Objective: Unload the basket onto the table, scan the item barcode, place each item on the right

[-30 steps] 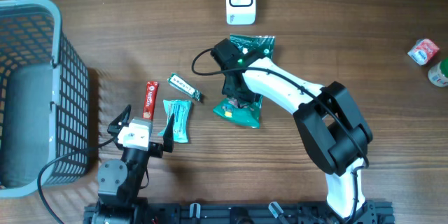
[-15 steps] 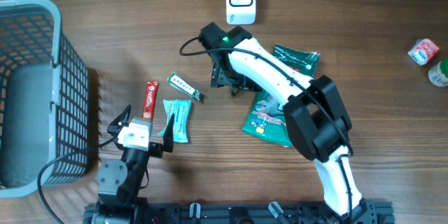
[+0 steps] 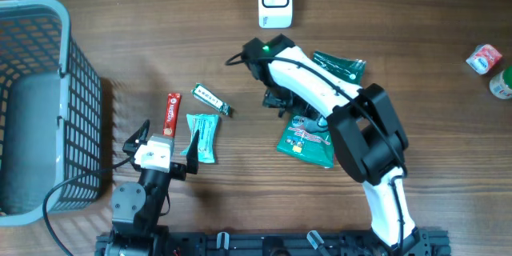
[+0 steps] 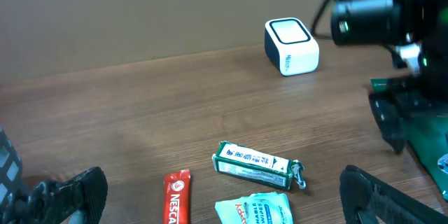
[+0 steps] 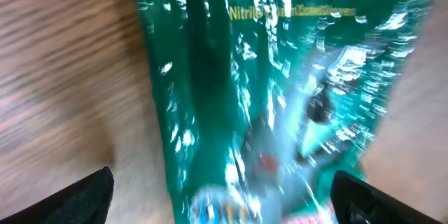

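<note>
A green foil pouch [image 3: 306, 141] lies flat on the tabletop [image 3: 416, 16], a little right of centre, its length slanting toward the near edge. The right arm [image 3: 316, 88] crosses over its middle, so only the two ends show from overhead. The right jaws stand wide above the pouch, one tip on either side of it, gripping nothing. In the right wrist view the pouch's print is smeared: large pale letters along the top, and a smaller line that seems to begin "Nitrile" (the rest is too blurred to read).

The white barcode scanner [image 3: 274, 0] stands by the far edge, well apart from the pouch; its side label is too small to read.

The left jaws are also wide and empty, low near the near edge. Just ahead of them lie a red stick [image 4: 177, 199] marked "NESCA…", a teal sachet [image 4: 253, 209], and a small green-and-white pack [image 4: 253, 164] with illegible print. A grey mesh basket [image 3: 68, 24] sits at the left edge.
</note>
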Robot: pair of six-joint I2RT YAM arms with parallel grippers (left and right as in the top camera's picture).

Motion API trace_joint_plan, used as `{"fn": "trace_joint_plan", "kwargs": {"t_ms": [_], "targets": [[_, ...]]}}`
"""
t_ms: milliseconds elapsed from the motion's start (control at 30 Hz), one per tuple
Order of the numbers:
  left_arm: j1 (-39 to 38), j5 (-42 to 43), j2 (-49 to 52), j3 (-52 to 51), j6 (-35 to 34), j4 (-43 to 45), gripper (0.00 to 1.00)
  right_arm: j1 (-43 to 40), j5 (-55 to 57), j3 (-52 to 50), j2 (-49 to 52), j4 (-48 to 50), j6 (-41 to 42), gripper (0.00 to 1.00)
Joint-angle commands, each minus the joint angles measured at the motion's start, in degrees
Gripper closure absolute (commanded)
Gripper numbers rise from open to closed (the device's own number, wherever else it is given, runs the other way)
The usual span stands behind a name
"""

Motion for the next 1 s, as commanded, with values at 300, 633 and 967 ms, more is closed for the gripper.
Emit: {"fn": "trace_joint_plan", "kwargs": {"t_ms": [300, 633, 967], "targets": [[0.0, 0.5, -0.3, -0.3, 0.7, 0.2, 0.0, -5.1, -31.2, -22.8, -0.2, 29.4, -9.4, 0.96], [0.0, 0.5, -0.3, -0.3, 0.7, 0.2, 0.0, -8.7, -103.5, -20.8, -7.0, 64.0, -5.0, 0.95], [0.0, 0.5, -0.3, -0.3, 0.7, 0.2, 0.0, -9.4, -108.0, -20.7, -11.6, 54.0, 16.4, 0.96]]}}
